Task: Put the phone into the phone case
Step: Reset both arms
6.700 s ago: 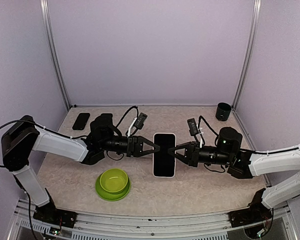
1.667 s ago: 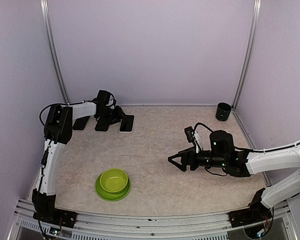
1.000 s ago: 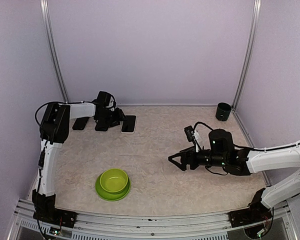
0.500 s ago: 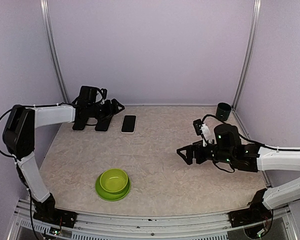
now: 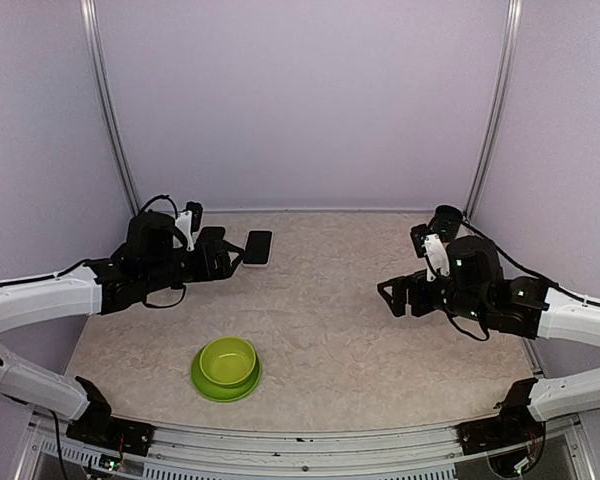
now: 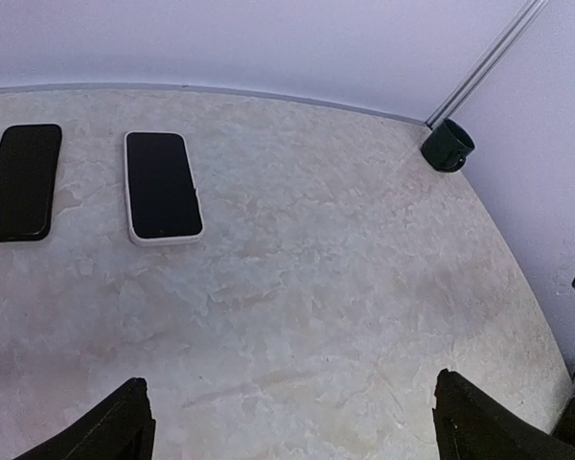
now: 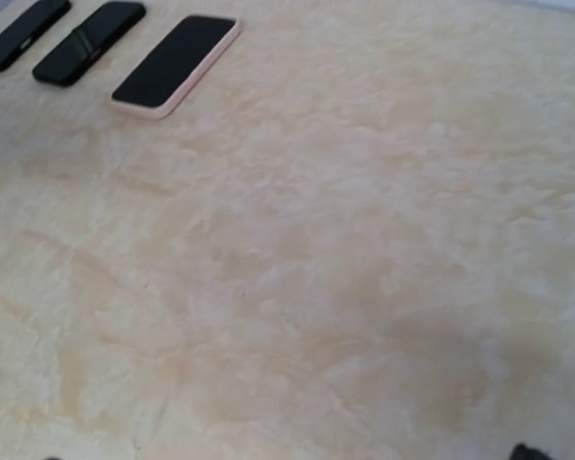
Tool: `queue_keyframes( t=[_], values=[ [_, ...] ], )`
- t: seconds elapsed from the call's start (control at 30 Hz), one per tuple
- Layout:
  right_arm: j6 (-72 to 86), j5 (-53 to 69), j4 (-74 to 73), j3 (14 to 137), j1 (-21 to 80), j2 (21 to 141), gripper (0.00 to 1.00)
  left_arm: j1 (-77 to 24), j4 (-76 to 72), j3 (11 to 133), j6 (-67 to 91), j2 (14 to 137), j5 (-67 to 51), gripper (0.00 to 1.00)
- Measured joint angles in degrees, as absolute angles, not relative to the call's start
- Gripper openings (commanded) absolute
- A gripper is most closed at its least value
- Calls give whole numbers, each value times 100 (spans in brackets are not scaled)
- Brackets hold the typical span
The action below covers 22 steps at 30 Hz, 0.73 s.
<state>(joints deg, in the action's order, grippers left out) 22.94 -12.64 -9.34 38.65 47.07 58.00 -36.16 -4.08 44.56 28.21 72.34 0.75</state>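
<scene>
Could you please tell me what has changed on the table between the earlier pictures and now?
The black phone in its white case, earlier held mid-table between both grippers, now lies released at the back left. The left gripper and right gripper have pulled back to their sides, open and empty. The green round bowl and dark cup stayed put.

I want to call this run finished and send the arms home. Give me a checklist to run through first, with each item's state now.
1. Phone lies inside phone case, light rim around the whole screen: ok.
2. Case corners fully snapped in: cannot tell.
3. Left gripper open, holding nothing: ok.
4. Right gripper open, holding nothing: ok.
5. Both grippers apart from the phone: ok.
6. Black phone beside it, not touching: ok.
</scene>
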Motion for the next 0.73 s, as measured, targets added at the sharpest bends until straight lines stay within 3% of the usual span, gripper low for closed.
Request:
queue_keyframes(
  t=[0.43,0.73],
  values=[
    [2106,-1719,-1667,4165,4707,4947,100,-4036,-333,3299,2641,5124,869,99],
    [2084,-1750,-1839,4174,4707,4943,100,-4049,-329,3271,2633,4993,932,99]
  ],
)
